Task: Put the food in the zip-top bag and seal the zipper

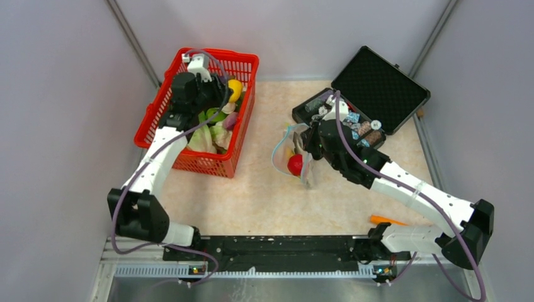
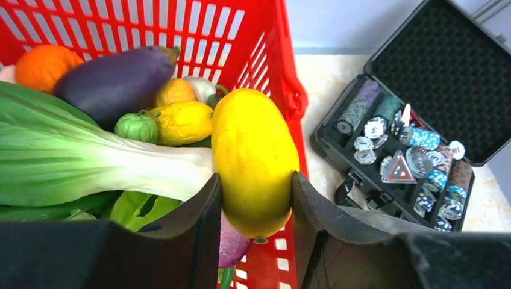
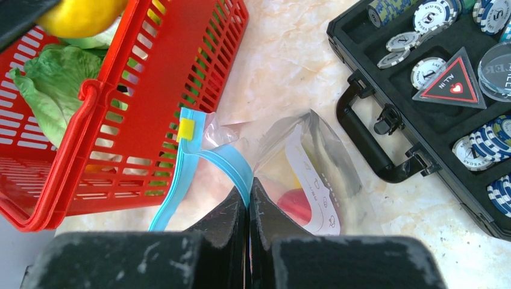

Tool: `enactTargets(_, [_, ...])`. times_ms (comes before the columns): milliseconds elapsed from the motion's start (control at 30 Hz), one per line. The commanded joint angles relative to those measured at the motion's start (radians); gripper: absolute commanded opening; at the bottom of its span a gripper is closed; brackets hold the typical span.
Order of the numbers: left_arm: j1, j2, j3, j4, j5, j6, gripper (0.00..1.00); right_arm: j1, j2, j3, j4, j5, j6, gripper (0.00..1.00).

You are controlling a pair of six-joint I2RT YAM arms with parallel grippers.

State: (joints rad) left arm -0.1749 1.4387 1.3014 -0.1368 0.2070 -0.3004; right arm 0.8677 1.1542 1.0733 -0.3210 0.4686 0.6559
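Observation:
My left gripper (image 2: 256, 198) is shut on a yellow toy fruit (image 2: 253, 156) over the red mesh basket (image 1: 242, 66); that fruit also shows in the top view (image 1: 234, 90). In the basket lie an eggplant (image 2: 117, 81), leafy greens (image 2: 66, 150), an orange piece (image 2: 43, 65) and small yellow pieces (image 2: 181, 120). My right gripper (image 3: 248, 198) is shut on the light-blue zipper strip (image 3: 226, 159) of the clear zip-top bag (image 3: 328, 162), holding its mouth up. A red round food (image 1: 295, 164) lies inside the bag (image 1: 286, 148).
An open black case (image 1: 378, 85) with poker chips (image 3: 494, 144) stands at the back right, close behind the bag. An orange stick-like tool (image 1: 385, 220) lies near the right arm's base. Grey walls enclose the table.

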Motion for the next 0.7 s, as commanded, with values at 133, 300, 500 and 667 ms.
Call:
enactTargets(133, [0.009, -0.163, -0.079, -0.016, 0.002, 0.019, 0.07, -0.006, -0.009, 0.002, 0.069, 0.002, 0.006, 0.0])
enactTargets(300, [0.009, -0.264, -0.137, -0.029, 0.008, 0.016, 0.07, -0.005, -0.007, 0.002, 0.072, 0.006, 0.001, 0.0])
enactTargets(500, [0.009, -0.361, -0.154, -0.066, 0.073, 0.004, 0.08, -0.006, 0.004, 0.004, 0.079, 0.001, 0.001, 0.0])
enactTargets(667, [0.009, -0.414, -0.119, -0.118, 0.202, 0.017, 0.1, -0.005, 0.008, 0.004, 0.087, 0.011, -0.001, 0.0])
